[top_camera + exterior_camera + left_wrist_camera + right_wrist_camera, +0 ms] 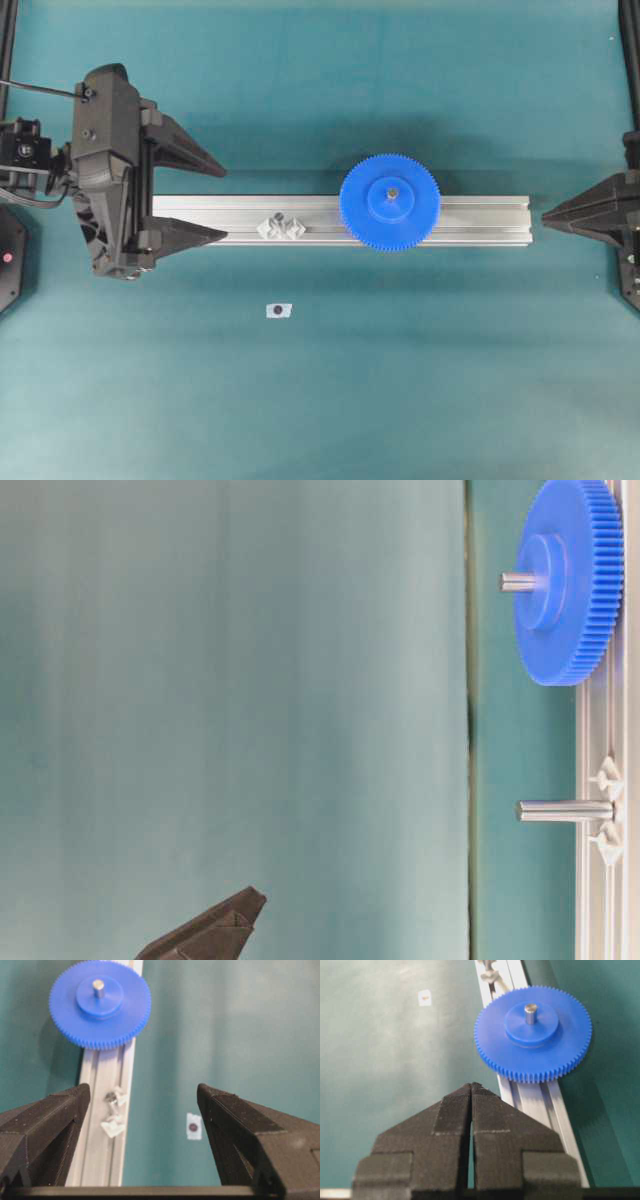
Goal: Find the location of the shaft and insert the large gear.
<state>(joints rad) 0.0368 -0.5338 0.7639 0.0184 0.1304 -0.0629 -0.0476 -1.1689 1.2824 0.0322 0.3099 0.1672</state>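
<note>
The large gear (389, 202) sits flat on the aluminium rail (480, 222), toward the right half of it in the overhead view, its toothed blue rim spilling over both edges of the rail. The shaft (98, 987) pokes up through the hole in the raised hub, so the gear is already seated on it; from table level the grey pin's tip shows just beyond the hub. Further left along the rail stands a second pin (563, 810) with clear brackets (281, 227) bunched at its foot, bare, with nothing on it. On the teal table (400, 380) in front of the rail, apart from everything, lies a small white tag with a dark dot (278, 310). The left gripper (215, 200) hovers at the left end of the rail with its jaws spread wide, one finger above the rail's near edge and the other out past its far side, gripping nothing. The right gripper (548, 216) waits just off the right end of the rail, fingers pressed together to a point, empty, well apart from the gear.
</note>
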